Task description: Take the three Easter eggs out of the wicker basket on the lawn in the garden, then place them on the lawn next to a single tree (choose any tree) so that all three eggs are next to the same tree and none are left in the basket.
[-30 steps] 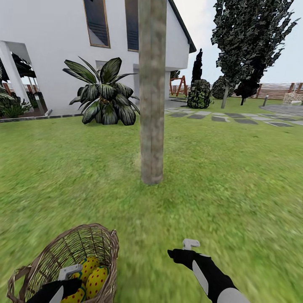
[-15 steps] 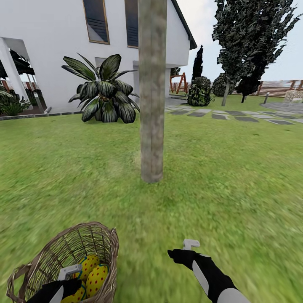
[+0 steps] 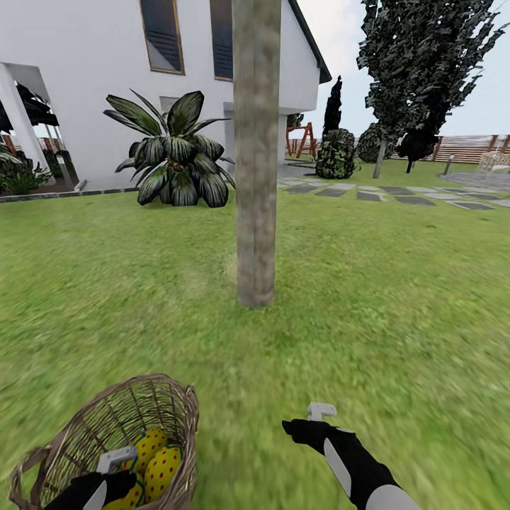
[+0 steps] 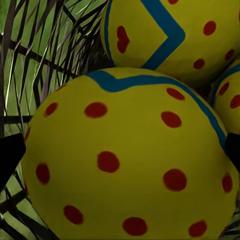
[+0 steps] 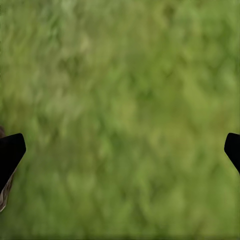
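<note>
L pincer (image 3: 106,471) is down inside the wicker basket (image 3: 166,404), which sits on the lawn (image 3: 397,312) at the near left of the head view. In the L wrist view its two black fingertips (image 4: 10,157) stand wide apart, one at each side of the nearest Easter egg (image 4: 125,160); the tips sit at the egg's flanks, but whether they actually press on it can't be told, so the jaws read as spread around the egg, not clamped. That egg is yellow w/ red dots and a blue-green band. A 2nd egg (image 4: 172,35) lies just behind it, touching or nearly so, and the edge of a 3rd egg (image 4: 230,100) shows beside them. All 3 are in the basket, wicker weave visible around them.

R pincer (image 3: 312,418) hangs over bare grass to the right of the basket, well apart from it. In the R wrist view its fingertips (image 5: 10,152) are spread wide w/ nothing between them but lawn: open, empty.

The tree (image 3: 255,177), straight grey-brown trunk, stands on the lawn ahead, between the two arms' lines and beyond the basket. Behind it: a broad-leaved dark plant (image 3: 177,159), a white house (image 3: 85,85) and a grey stepping-stone path (image 3: 397,197).

No brands, labels or readable writing on anything.
</note>
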Tool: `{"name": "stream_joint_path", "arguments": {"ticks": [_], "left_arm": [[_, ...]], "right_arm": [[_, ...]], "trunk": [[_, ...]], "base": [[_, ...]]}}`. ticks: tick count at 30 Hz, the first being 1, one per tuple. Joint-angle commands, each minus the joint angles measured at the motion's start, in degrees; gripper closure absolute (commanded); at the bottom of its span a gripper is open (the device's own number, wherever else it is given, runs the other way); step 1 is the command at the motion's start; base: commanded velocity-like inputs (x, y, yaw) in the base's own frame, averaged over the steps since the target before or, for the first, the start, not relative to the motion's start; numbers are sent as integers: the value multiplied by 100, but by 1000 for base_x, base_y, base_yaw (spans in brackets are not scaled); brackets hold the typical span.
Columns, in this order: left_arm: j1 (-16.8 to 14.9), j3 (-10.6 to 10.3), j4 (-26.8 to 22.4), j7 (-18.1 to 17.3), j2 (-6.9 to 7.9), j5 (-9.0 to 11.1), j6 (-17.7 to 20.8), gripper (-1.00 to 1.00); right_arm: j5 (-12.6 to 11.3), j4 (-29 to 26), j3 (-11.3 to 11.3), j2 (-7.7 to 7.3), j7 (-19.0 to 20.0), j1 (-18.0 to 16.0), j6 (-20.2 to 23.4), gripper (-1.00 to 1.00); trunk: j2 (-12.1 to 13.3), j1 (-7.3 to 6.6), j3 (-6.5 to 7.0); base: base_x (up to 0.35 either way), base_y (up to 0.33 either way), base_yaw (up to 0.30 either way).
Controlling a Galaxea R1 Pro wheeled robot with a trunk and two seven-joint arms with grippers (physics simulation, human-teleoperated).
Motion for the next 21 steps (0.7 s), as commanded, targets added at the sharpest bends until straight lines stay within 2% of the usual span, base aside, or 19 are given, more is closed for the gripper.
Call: {"name": "stream_joint_path", "arguments": {"ticks": [1, 5, 7, 16, 21], "left_arm": [[0, 22, -10, 65, -2, -14, 55, -100], [0, 23, -20, 143, -2, -14, 167, -100], [0, 20, -27, 143, -2, -8, 233, -100], [0, 27, -25, 141, -2, -13, 265, -100], [0, 27, -21, 140, -2, -14, 270, -100]], "right_arm": [[-46, -10, -24, 3, 15, -1, 38, -100], [-46, -8, -29, 3, 15, -1, 39, -100], [-46, -11, -27, 3, 15, -1, 37, -100], [-46, -10, -29, 3, 15, -1, 38, -100], [-46, -13, -29, 3, 15, -1, 36, -100]], "trunk": [[-2, -1, -5], [-2, -1, -5], [-5, 4, -50], [-5, 4, -50], [-7, 9, -94]], "base": [[0, 0, 0], [0, 0, 0], [0, 0, 0], [0, 0, 0], [0, 0, 0]]}}
